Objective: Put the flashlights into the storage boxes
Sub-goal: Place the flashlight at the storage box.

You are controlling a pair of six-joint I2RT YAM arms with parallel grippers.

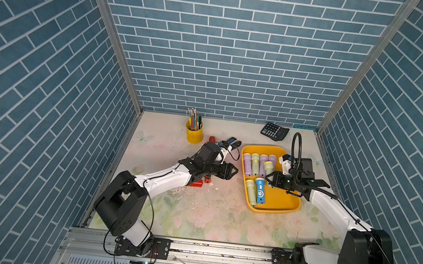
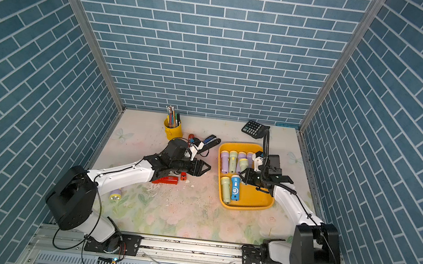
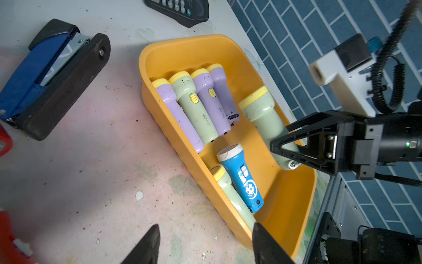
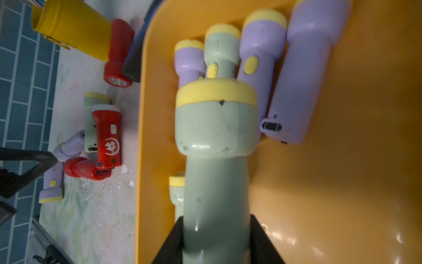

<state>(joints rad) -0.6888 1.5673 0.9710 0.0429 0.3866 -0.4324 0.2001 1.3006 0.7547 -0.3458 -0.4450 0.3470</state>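
Right wrist view: right hand is clamped on the tail of a stubby pale green plastic flashlight, long axis straight ahead of the hand, head foremost, over the shallow yellow plastic tray. Left hand, jaws apart and empty, hangs beside the tray.

Both top views are bright, evenly lit and sharp, though the brick walls bow toward the frame edges. The left wrist view is crisp, and its table is cool grey at 11 o'clock and pinkish below. The right wrist view is dim. There the pale green flashlight looks soft, close to the lens, and glare spots dot the yellow tray at 4 o'clock.
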